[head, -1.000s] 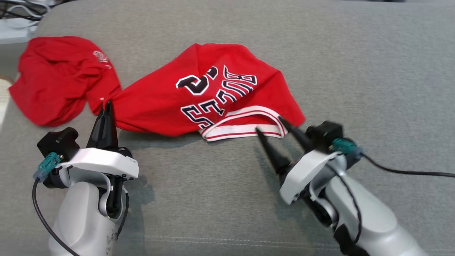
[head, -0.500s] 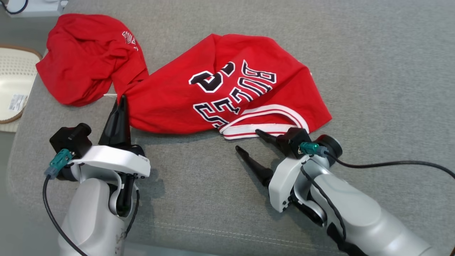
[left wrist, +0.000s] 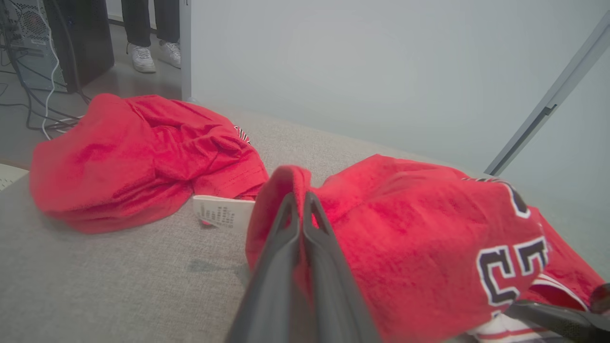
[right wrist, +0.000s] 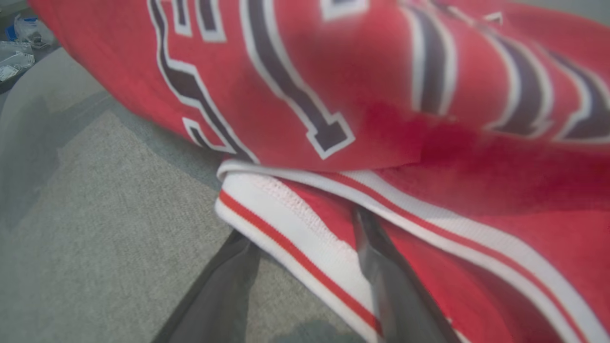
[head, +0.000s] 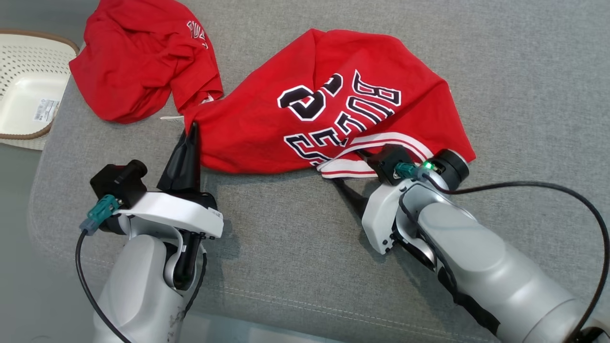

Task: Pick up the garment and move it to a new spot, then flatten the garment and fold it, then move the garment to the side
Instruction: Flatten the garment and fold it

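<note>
Your left gripper (head: 192, 132) is pinched shut on a fold of the red jersey (head: 267, 128), which lies crumpled on the grey cushion (head: 295, 238). Your right gripper (head: 350, 167) is spread wide. The right wrist view shows one finger on each side of the white neck band (right wrist: 286, 224); the head view shows this too. A moment ago that gripper sat just short of the band. Both forearms reach forward, the right one slanting left.

Head view from above, wrist views low and close over the cushion (head: 295, 238), red jersey (head: 248, 133) common to all.
</note>
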Robot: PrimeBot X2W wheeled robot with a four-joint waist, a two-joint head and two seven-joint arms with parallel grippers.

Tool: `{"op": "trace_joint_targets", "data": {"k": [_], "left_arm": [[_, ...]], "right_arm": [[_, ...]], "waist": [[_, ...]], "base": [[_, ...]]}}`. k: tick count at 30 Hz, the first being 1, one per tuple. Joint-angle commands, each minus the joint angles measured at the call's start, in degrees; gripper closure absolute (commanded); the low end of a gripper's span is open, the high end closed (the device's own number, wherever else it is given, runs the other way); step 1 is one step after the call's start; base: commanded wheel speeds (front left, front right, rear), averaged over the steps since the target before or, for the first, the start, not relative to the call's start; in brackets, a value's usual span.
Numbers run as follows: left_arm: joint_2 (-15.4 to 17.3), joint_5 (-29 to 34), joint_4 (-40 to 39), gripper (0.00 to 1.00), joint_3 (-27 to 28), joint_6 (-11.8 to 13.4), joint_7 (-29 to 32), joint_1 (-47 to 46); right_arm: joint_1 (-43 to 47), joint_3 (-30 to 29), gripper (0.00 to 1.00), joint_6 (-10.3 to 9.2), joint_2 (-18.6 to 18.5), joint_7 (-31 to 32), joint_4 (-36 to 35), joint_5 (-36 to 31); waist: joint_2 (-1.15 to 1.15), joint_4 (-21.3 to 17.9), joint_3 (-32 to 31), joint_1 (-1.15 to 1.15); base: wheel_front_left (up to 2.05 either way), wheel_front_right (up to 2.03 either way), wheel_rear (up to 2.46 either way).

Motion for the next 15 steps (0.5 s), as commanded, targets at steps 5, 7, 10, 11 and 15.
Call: {"op": "trace_joint_targets", "data": {"k": [5, 7, 10, 11, 15], "left_arm": [[1.51, -0.48, -1.01, 0.0, 0.83, -0.39, -0.34, -1.13], [1.51, -0.35, -1.11, 0.0, 1.12, -0.4, -0.34, -1.04], [1.51, 0.19, -1.72, 0.0, 1.63, -0.41, -0.34, -0.64], [1.51, 0.43, -1.98, 0.0, 1.81, -0.42, -0.34, -0.49], [1.51, 1.09, -2.67, 0.0, 1.8, -0.46, -0.34, 0.26]], "right_arm": [[0.29, -0.88, 1.0, 0.0, 1.07, 1.62, 3.21, -0.25], [-0.13, -1.73, 1.0, 0.0, 0.91, 0.72, 3.39, -0.18], [-1.22, -5.2, 1.0, 0.0, -0.86, -2.4, 2.92, 1.02], [-1.6, -6.1, 1.0, 0.0, -1.8, -3.2, 2.21, 1.41], [-2.34, -9.22, 1.0, 0.0, -6.72, -5.1, -3.36, 4.42]], "waist": [[0.0, -0.62, -0.35, 0.0], [0.0, -0.99, -0.54, 0.0], [0.0, -2.28, -1.02, 0.0], [0.0, -2.73, -1.16, 0.0], [0.0, -4.54, -1.98, 0.0]], "base": [[0.0, 0.0, 0.0], [0.0, 0.0, 0.0], [0.0, 0.0, 0.0], [0.0, 0.0, 0.0], [0.0, 0.0, 0.0]]}}
